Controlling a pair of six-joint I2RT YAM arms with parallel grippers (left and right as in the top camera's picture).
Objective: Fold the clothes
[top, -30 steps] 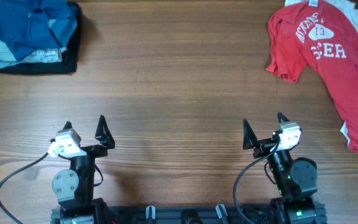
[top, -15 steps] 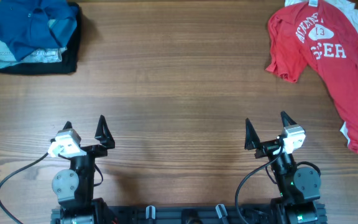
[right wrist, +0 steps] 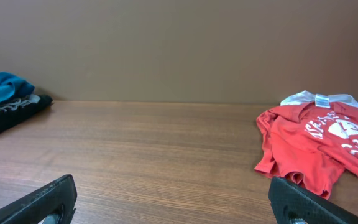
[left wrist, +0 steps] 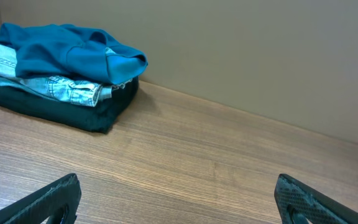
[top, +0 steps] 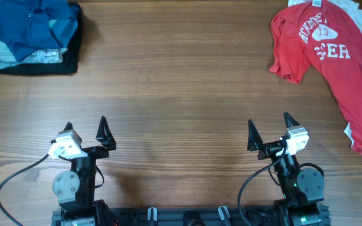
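- Left gripper (top: pixel 85 130) sits at the lower left of the overhead view, jaws spread wide with nothing between them.
- Right gripper (top: pixel 268 127) is at the lower right, just as wide and holding nothing.
- The dark blue shirt (top: pixel 33 25) lies crumpled in the upper left corner, on top of folded pale jeans (top: pixel 5 58) and a black garment (top: pixel 39 66).
- The red T-shirt (top: pixel 332 56) (top: pixel 359 137) lies spread out at the upper right over a white cloth, well apart from both grippers.

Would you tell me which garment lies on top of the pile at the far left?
The dark blue shirt, crumpled on top; the pale denim jeans lie beneath it and the black garment is at the bottom.
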